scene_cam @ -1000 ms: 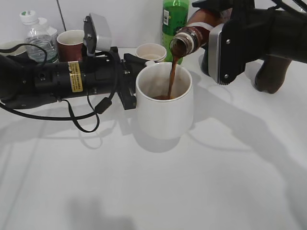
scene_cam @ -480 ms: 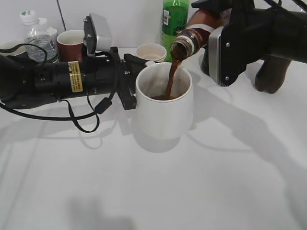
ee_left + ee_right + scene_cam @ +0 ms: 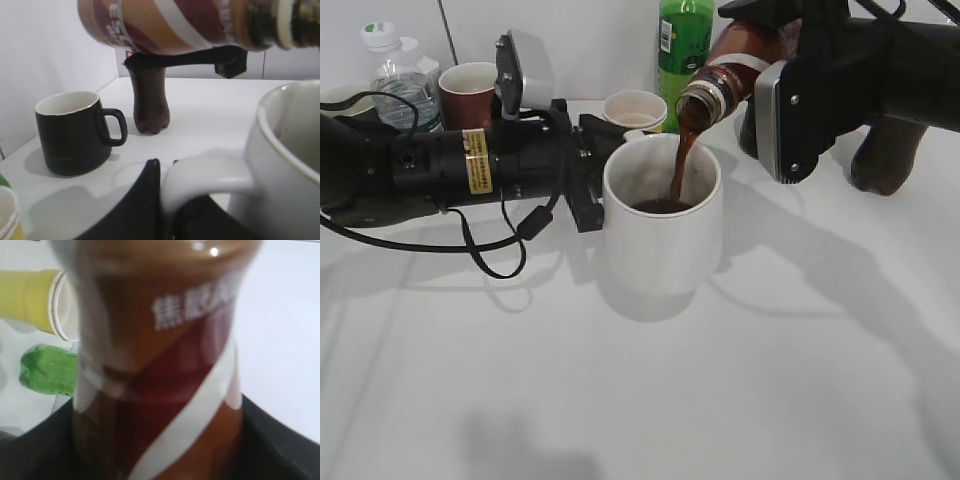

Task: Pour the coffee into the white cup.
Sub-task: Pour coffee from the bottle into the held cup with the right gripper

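Over the last second the pool of coffee (image 3: 662, 205) in the white cup (image 3: 662, 232) has risen and spread across the bottom, while the stream from the coffee bottle (image 3: 725, 75) has kept falling from its mouth, held tipped just above the cup's far rim; the bottle's mouth has dipped only slightly. To my mind the pour is well under way and going cleanly, with no splash on the bench (image 3: 740, 380), though the cup is far from full and the bottle likely needs more tilt as it empties. The right claw (image 3: 760, 45) is closed around the bottle's body, and the left claw (image 3: 167, 200) pinches the cup's handle from the side, holding it up in the air above the bench. The exterior view shows the stream, the liquid level and the clutter behind: a green bottle (image 3: 684, 40), a small paper cup (image 3: 635, 108), a brown paper cup (image 3: 467, 90) and a water bottle (image 3: 398, 80). The left wrist view shows instead what the arms hide there: the handle (image 3: 210, 177) between dark fingers (image 3: 145, 205), a black mug (image 3: 75, 132) and a dark cola bottle (image 3: 149, 102) standing well apart. The right wrist view is filled by the blurred label (image 3: 165, 365), with white lettering legible only there.
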Robot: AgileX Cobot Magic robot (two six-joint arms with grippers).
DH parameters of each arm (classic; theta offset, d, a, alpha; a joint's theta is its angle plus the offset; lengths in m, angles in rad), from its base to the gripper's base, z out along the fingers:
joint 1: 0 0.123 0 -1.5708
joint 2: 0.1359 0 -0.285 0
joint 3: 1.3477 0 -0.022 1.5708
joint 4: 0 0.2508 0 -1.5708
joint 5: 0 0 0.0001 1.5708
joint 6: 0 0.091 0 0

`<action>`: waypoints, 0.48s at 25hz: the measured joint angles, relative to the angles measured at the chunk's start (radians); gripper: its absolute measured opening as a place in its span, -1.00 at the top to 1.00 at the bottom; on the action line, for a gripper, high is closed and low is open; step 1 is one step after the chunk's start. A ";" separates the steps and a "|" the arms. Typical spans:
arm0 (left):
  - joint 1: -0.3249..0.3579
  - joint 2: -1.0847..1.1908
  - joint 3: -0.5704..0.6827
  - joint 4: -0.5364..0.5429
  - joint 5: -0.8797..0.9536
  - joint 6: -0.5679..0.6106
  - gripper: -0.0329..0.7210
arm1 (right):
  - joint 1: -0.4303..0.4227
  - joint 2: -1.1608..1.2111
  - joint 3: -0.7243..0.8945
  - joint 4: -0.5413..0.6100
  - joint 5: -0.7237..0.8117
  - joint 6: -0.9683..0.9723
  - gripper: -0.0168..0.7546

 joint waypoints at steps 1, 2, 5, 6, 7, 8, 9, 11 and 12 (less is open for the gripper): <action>0.000 0.000 0.000 0.004 0.000 0.000 0.82 | 0.000 0.000 0.000 0.000 0.000 -0.006 -0.42; 0.000 0.000 0.000 0.009 0.000 0.000 0.82 | 0.000 0.000 0.000 0.000 0.000 -0.009 -0.42; 0.000 0.000 0.000 0.018 0.000 0.000 0.82 | 0.000 0.000 0.000 0.000 0.000 -0.022 -0.42; 0.000 0.000 0.000 0.020 0.001 0.000 0.82 | 0.000 0.000 0.000 0.000 0.000 -0.026 -0.42; 0.000 0.000 0.000 0.020 0.003 0.000 0.82 | 0.000 0.000 0.000 0.000 0.000 -0.030 -0.42; 0.000 0.000 0.000 0.020 0.006 0.000 0.82 | 0.000 0.000 0.000 0.000 0.000 -0.032 -0.42; 0.000 0.000 0.000 0.020 0.012 0.000 0.82 | 0.000 0.000 0.000 0.000 0.000 -0.033 -0.42; 0.000 0.000 0.000 0.020 0.019 0.000 0.82 | 0.000 0.000 0.000 0.000 0.000 -0.038 -0.42; 0.000 0.001 0.000 0.020 0.021 0.000 0.82 | 0.000 0.000 0.000 0.000 0.000 -0.041 -0.42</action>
